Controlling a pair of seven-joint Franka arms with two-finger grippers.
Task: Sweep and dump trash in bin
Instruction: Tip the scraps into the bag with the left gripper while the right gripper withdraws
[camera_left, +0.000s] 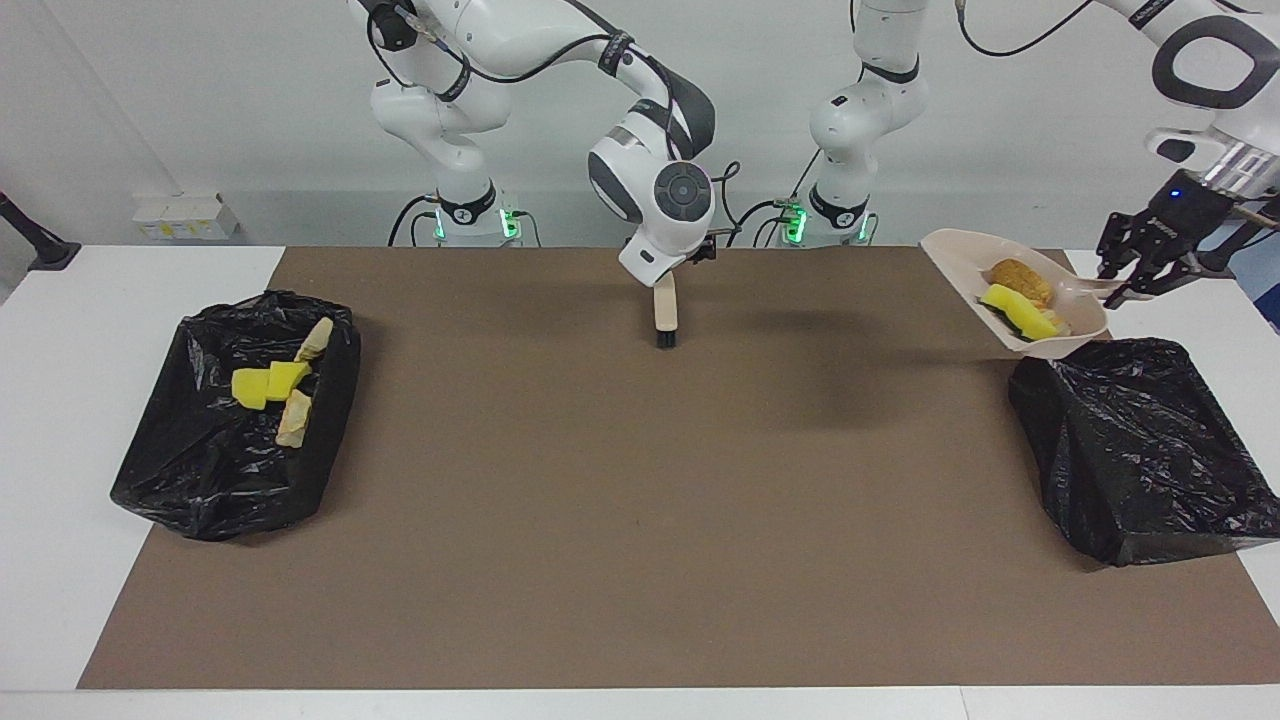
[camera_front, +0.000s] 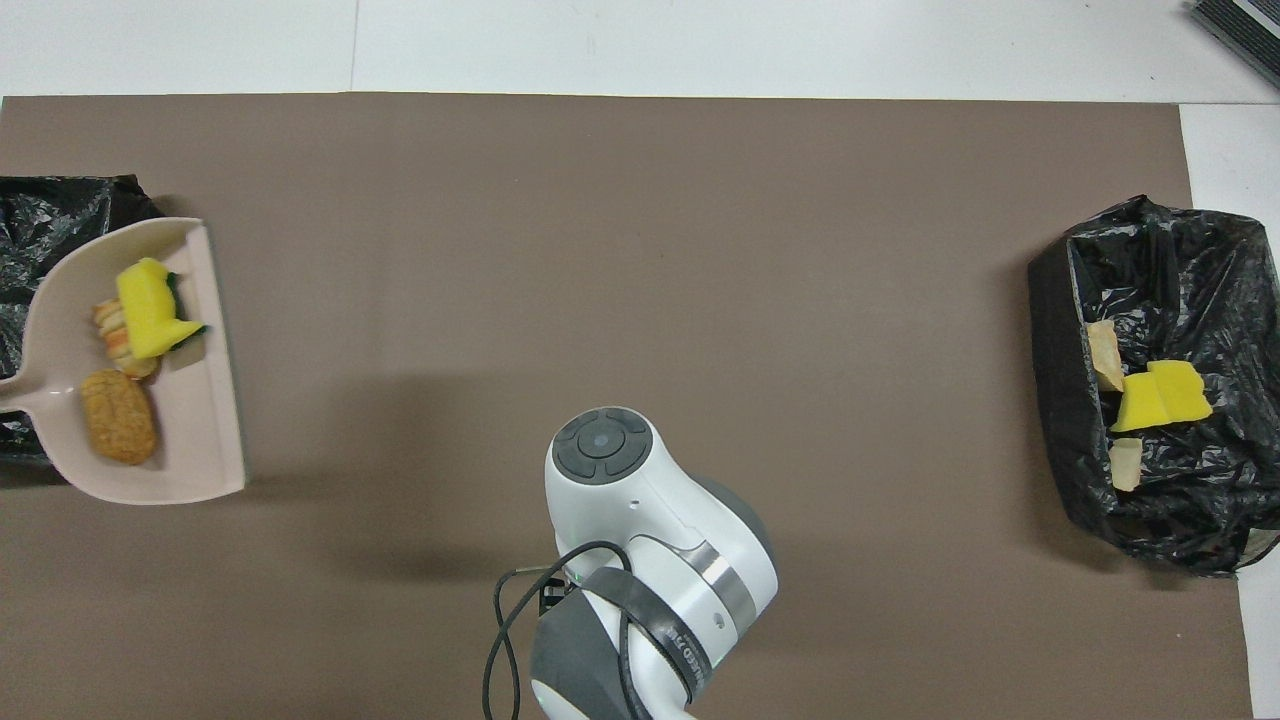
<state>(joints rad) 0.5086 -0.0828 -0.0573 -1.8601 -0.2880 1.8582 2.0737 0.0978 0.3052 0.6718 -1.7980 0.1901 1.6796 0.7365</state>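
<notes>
A lab: two robot arms at a white table.

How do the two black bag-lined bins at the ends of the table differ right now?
The bin at the right arm's end holds scraps: yellow sponge pieces and tan lumps; the bin at the left arm's end shows none inside. The loaded dustpan, held by the left gripper, hangs over the edge of the left arm's bin; nothing hangs over the other. Both are black, bag-lined and sit partly on the brown mat.
</notes>
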